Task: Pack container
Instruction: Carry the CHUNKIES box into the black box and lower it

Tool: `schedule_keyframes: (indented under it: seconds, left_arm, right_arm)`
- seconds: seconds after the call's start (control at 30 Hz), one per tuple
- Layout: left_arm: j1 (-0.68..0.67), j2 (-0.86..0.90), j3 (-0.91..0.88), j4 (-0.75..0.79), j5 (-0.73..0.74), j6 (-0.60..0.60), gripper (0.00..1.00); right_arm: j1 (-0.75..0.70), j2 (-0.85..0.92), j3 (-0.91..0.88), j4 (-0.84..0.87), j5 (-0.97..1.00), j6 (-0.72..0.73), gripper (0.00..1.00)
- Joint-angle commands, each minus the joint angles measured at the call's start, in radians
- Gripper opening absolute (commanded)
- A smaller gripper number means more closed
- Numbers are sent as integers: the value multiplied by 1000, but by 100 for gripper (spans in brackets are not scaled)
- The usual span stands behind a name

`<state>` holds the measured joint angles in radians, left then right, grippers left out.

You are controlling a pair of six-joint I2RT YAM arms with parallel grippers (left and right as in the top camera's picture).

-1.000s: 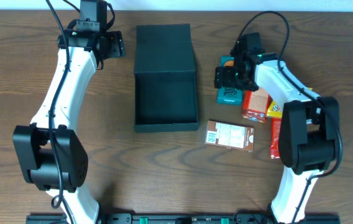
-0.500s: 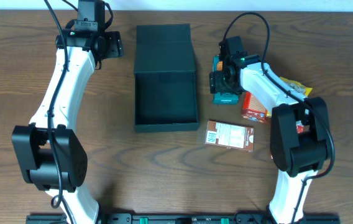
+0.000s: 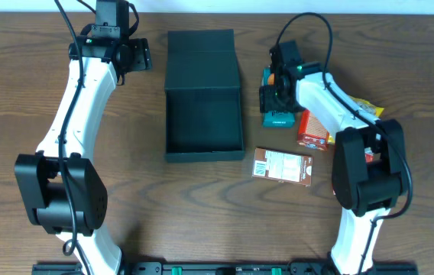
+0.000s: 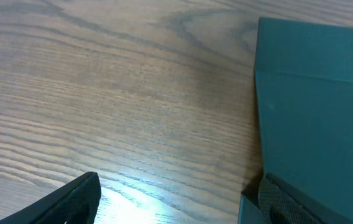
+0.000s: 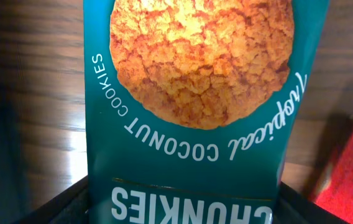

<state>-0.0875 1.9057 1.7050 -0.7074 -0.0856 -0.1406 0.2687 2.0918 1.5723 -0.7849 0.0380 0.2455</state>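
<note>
Over on the right side of the table, the right gripper is hanging low above the teal Chunkies snack box. Its wrist camera is giving us the close-up: the dark fingers are squeezing in on both long sides of the pack, and the big cookie picture is filling the view. Just beside that pack, an orange-red snack pack is lying flat, a yellow pack is peeking out from behind the arm, and a red pack is mostly hiding under it. A flat brown pack is sitting nearer the front edge, apart from the others. Moving to the middle, the container is standing open with nothing showing inside, and its flap lid is lying flat toward the far edge. It is resting near the gripped snack box but not touching it. On the far left, the left gripper is hovering near the lid's corner. Its fingertips are spreading wide with bare wood between them, holding nothing, and both of them are high above the table, to the left of the container.
</note>
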Motion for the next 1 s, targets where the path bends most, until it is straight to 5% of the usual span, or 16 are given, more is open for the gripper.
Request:
schedule_keyframes:
  seconds: [0.0, 0.33, 0.97]
  left_arm:
    - [5, -6, 13, -3, -8, 34, 83]
    - [51, -6, 13, -2, -7, 34, 83]
    - [116, -6, 13, -22, 1, 51, 83]
  right_arm:
    - [1, 6, 117, -50, -14, 12, 67]
    - [47, 6, 307, -297, -198, 12, 62]
    - [285, 7, 327, -435, -226, 32, 63]
